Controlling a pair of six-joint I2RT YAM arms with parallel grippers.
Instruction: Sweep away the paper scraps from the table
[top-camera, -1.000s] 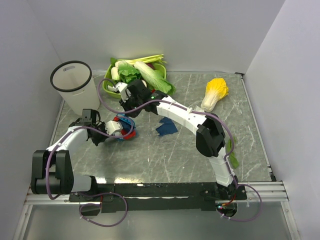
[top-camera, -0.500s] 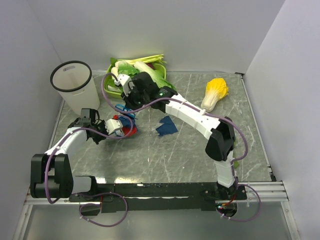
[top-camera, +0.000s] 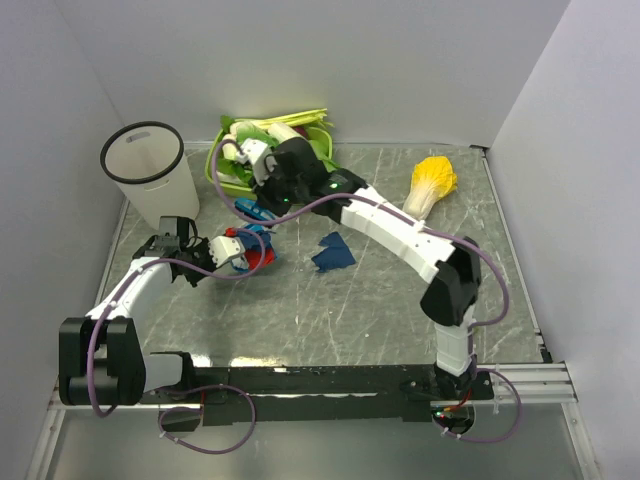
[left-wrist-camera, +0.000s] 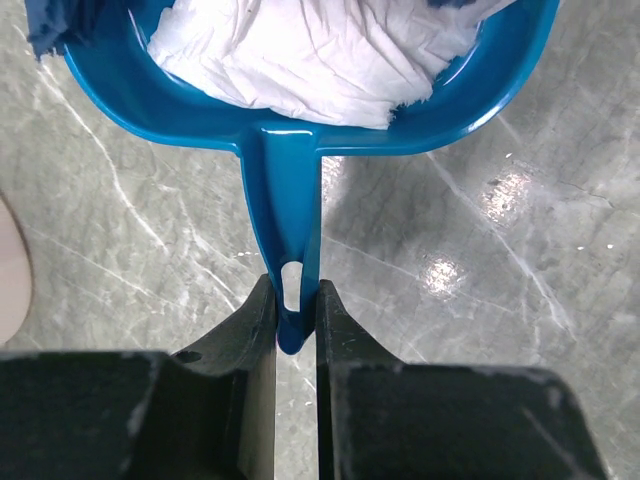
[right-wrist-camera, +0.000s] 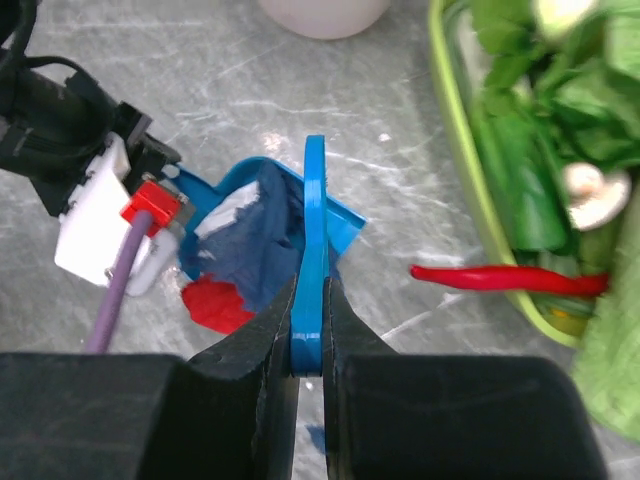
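Observation:
My left gripper (left-wrist-camera: 295, 300) is shut on the handle of a blue dustpan (left-wrist-camera: 285, 200) being lifted just off the table (top-camera: 330, 310). In the pan lie a white paper scrap (left-wrist-camera: 310, 50), a dark blue one (right-wrist-camera: 265, 240) and a red one (right-wrist-camera: 215, 300) at its mouth. My right gripper (right-wrist-camera: 310, 300) is shut on a flat blue sweeper (right-wrist-camera: 315, 220) held well above the pan. In the top view the left gripper (top-camera: 222, 250) and right gripper (top-camera: 262, 200) meet at the left. Another dark blue scrap (top-camera: 333, 253) lies alone on the table.
A white bin (top-camera: 150, 180) stands at the back left. A lime-green tray (right-wrist-camera: 450, 150) of leafy vegetables sits behind the right gripper, with a red chili (right-wrist-camera: 500, 278) beside it. A yellow cabbage (top-camera: 430, 185) lies at the back right.
My right arm has lifted the blue sweeper back from the pan toward the tray. The left gripper and dustpan have risen slightly.

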